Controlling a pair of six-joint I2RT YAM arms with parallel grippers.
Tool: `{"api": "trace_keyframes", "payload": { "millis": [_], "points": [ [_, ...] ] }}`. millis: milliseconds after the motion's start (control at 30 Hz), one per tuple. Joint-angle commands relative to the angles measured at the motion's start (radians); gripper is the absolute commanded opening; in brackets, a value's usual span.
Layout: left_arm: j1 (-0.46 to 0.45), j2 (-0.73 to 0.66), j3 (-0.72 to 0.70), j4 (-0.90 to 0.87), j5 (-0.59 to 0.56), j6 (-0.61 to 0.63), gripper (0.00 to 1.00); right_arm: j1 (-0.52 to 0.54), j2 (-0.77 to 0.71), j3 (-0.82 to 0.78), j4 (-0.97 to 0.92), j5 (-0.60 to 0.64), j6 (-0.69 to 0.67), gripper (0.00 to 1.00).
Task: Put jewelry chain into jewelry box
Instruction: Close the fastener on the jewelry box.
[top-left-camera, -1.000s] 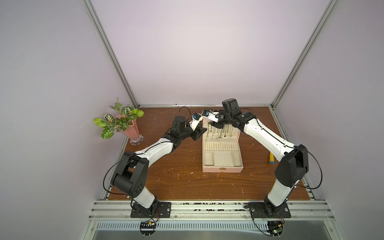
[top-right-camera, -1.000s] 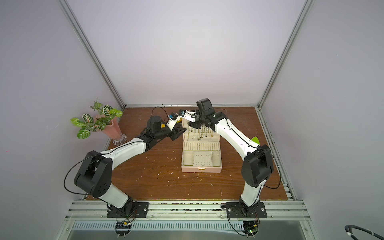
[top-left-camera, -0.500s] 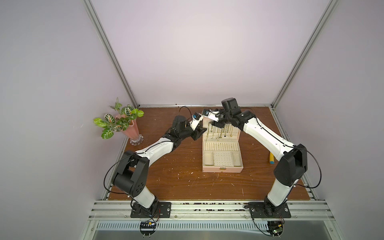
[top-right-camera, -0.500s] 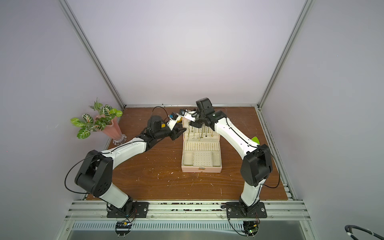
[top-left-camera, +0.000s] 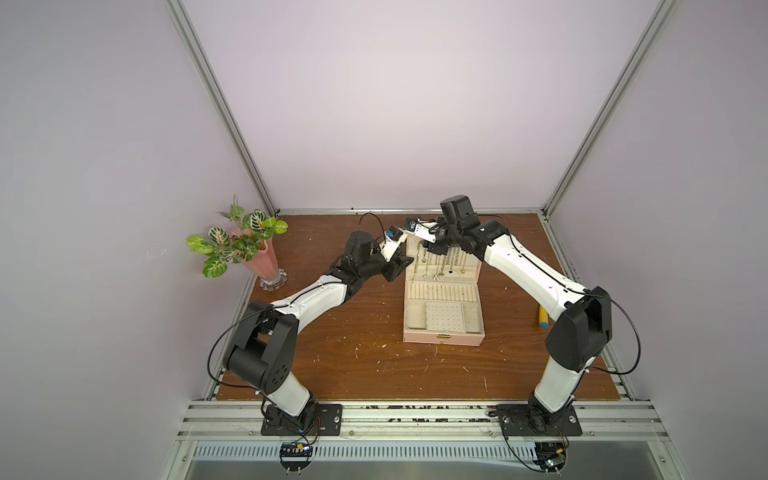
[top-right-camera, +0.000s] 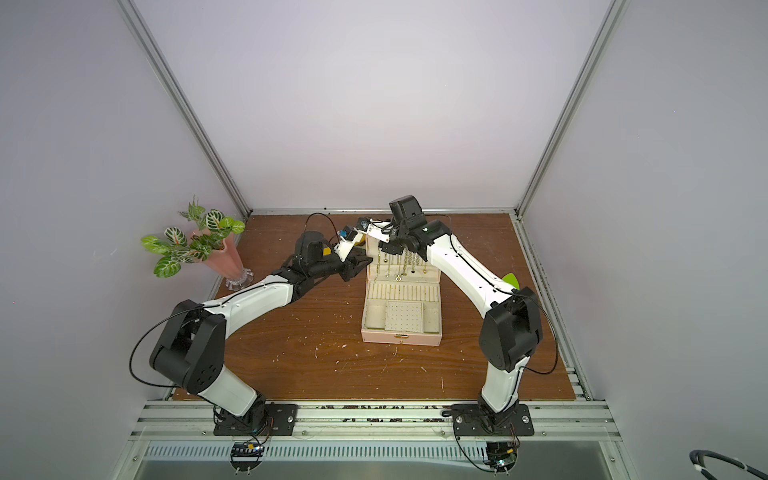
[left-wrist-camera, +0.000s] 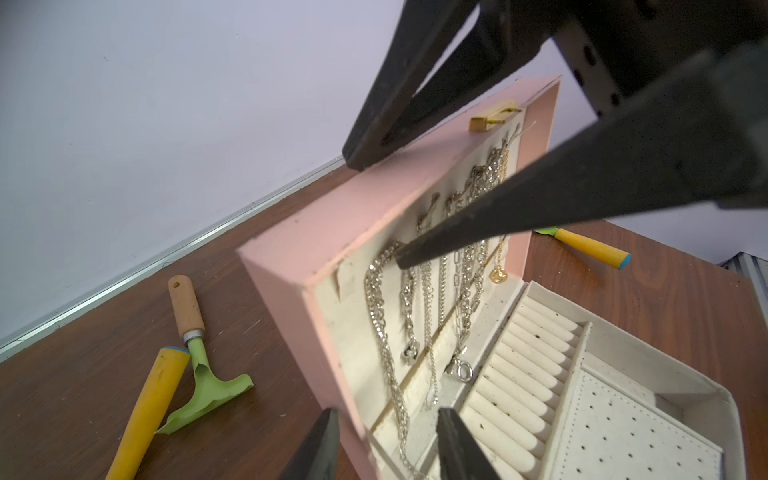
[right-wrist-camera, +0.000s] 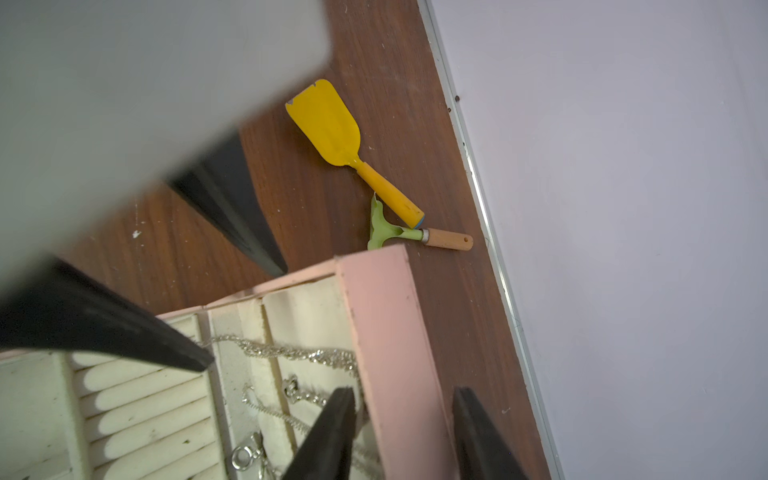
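Since chains hang lengthwise down jewelry box lid just inside right gripper, favours that arm: part-open astride rim, clamp unclear; left gripper part-open astride side edge, empty.

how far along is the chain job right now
Done: the jewelry box stands open, chains hanging in its lid. In hand: the right end effector straddles the lid's top edge; the left end effector, open, straddles its side edge. Remaining: probably letting go and backing away.
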Motion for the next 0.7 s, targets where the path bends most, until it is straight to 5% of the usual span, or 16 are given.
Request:
{"api": "trace_keyframes", "payload": {
  "millis": [0, 667],
  "points": [
    [-0.001, 0.0, 0.033, 0.008, 0.023, 0.01, 0.42, 0.006, 0.004, -0.021, 0.044, 0.07, -0.022, 0.39],
    [-0.002, -0.013, 0.029, 0.008, 0.009, 0.013, 0.41, 0.032, -0.084, -0.198, 0.213, 0.151, -0.076, 0.26]
  ]
}}
